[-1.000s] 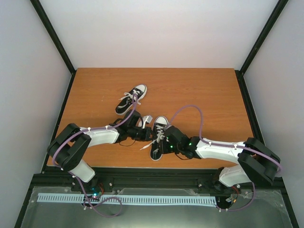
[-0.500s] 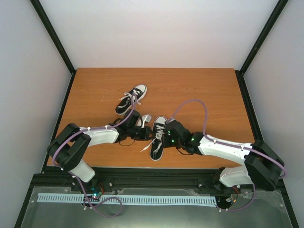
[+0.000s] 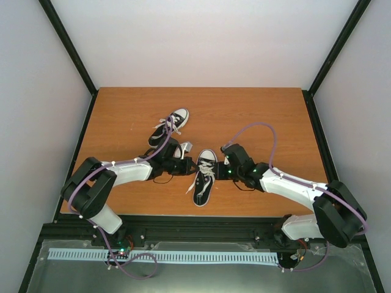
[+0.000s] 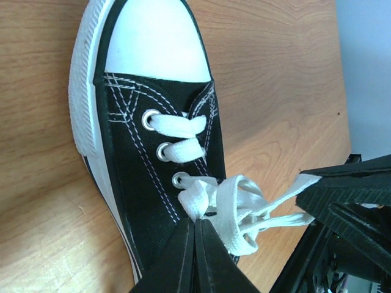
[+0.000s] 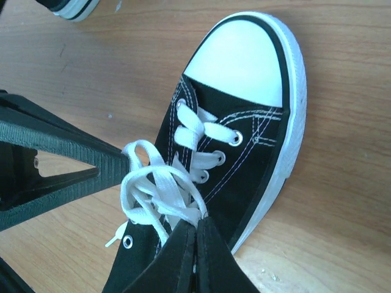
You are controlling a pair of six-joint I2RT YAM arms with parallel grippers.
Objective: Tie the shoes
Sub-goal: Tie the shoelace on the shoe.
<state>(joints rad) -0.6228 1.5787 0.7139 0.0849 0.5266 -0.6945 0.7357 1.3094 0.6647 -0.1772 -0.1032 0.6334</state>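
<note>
near shoe (image 3: 204, 180): black canvas, white stitching in double lines, white sole with a finely ribbed edge
toe cap (image 4: 153, 43): plain white
eyelets (image 4: 148, 119): silver metal rings
laces (image 5: 160, 186): white, flat
far shoe (image 3: 170, 126): black, with white toe and white lacing
table (image 3: 263, 110): orange-brown, with wood grain
left gripper (image 4: 195, 224): black
right gripper (image 5: 197, 224): black
arms (image 3: 287, 186): white covers, black joints, small green lights
cables (image 3: 261, 129): purple
frame posts (image 3: 67, 46): black
walls (image 3: 208, 36): pale grey-white, plain

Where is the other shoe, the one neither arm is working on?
In the top view, the other shoe lies left of centre on the table, just beyond the near shoe.
</note>
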